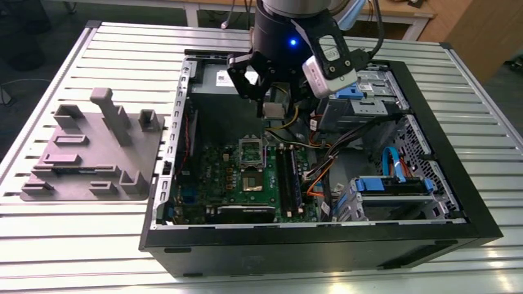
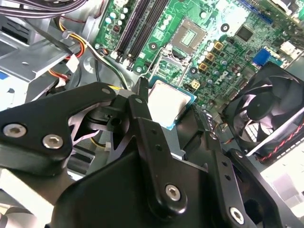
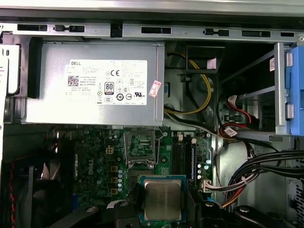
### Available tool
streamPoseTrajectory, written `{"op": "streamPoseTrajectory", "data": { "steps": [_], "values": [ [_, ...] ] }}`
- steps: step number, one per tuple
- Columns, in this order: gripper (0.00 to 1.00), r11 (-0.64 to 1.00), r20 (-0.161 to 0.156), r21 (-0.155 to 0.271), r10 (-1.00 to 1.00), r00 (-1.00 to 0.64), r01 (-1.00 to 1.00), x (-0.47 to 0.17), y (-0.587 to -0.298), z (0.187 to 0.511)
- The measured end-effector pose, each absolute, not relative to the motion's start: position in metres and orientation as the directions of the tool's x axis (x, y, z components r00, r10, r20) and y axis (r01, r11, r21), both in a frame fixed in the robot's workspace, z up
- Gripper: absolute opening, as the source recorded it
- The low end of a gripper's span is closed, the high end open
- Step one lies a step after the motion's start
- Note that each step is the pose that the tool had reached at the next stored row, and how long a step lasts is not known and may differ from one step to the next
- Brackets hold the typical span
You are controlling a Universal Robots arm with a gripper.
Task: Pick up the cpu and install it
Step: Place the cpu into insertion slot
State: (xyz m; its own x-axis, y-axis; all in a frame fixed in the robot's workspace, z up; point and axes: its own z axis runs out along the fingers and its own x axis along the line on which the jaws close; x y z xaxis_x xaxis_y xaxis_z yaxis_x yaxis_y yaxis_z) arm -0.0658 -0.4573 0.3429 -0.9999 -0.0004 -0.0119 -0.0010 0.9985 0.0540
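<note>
Robot gripper is clamping the cpu between its fingers and holding it in the air over an open computer case. The chip is lying flat in the grasp, its silver top facing up toward the wrist, one black finger pressing on each of two opposite edges, as both wrist views are showing. Under the hand the green motherboard is lying exposed, with the metal-framed socket sitting below and a little ahead of the held cpu, not touching it. Black memory sticks are standing in their slots beside the socket. Beyond the hand, a grey power supply is sitting against the case wall, and a black fan is lying off to one side of the fingers. Well apart from the gripper, outside the case at the exterior view's left, a grey plate is resting on the slatted table.
</note>
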Motion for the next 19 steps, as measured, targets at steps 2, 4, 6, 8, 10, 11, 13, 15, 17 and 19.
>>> {"op": "streamPoseTrajectory", "data": {
  "steps": [2,4,6,8,10,11,13,15,17,19],
  "values": [
    [0.47,0.999,-0.012,0.054,0.000,-1.000,-0.001,-0.0658,-0.4573,0.3429],
    [0.47,0.999,-0.012,0.054,0.000,-1.000,-0.001,-0.0658,-0.4573,0.3428],
    [0.47,0.999,-0.012,0.054,0.000,-1.000,-0.001,-0.0658,-0.4573,0.3426],
    [0.47,0.999,-0.012,0.054,0.000,-1.000,-0.001,-0.0658,-0.4573,0.3424],
    [0.47,0.999,-0.012,0.054,0.000,-1.000,-0.001,-0.0658,-0.4573,0.3424],
    [0.47,0.999,-0.012,0.054,0.000,-1.000,-0.001,-0.0658,-0.4573,0.3424],
    [0.47,0.999,-0.012,0.054,0.000,-1.000,-0.001,-0.0658,-0.4573,0.3424],
    [0.47,0.999,-0.012,0.054,0.000,-1.000,-0.001,-0.0658,-0.4573,0.3424],
    [0.47,0.999,-0.012,0.054,-0.001,-1.000,-0.001,-0.0659,-0.4573,0.3420],
    [0.47,0.998,-0.012,0.054,-0.008,-1.000,-0.008,-0.0665,-0.4574,0.3410]
  ]
}}
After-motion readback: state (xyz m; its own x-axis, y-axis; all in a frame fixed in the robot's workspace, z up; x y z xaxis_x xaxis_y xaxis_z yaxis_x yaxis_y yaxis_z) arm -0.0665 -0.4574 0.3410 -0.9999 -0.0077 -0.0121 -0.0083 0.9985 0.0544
